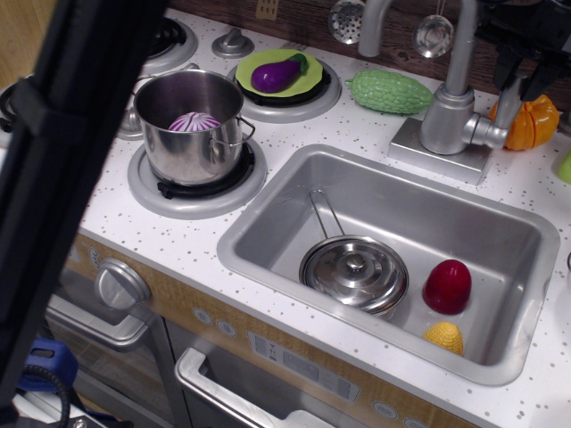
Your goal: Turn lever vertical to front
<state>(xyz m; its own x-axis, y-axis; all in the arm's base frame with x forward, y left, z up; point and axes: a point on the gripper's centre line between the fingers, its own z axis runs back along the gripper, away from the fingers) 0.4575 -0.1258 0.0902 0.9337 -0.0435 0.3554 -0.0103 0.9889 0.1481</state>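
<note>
The lever, a short flat silver-grey paddle on the right side of the matte metal tap body, is standing upright at the far right of the counter, and you are looking at it with the black gripper sitting around its upper end. One dark finger is showing to the left of the paddle and one to its right, so the jaws are standing slightly parted about it; you cannot tell whether they are pressing on it.

Working down in size, you are seeing the wide white speckled countertop, then the rectangular grey sink basin set into it. A steel cooking pot is resting on the front burner with a purple-and-white striped ball inside. In the basin a round steel lidded pan is lying beside a dark red egg-shaped toy and a small yellow knobbly toy. Behind the sink a green bumpy gourd is lying left of the tap, and a purple aubergine is sitting on a green plate
</note>
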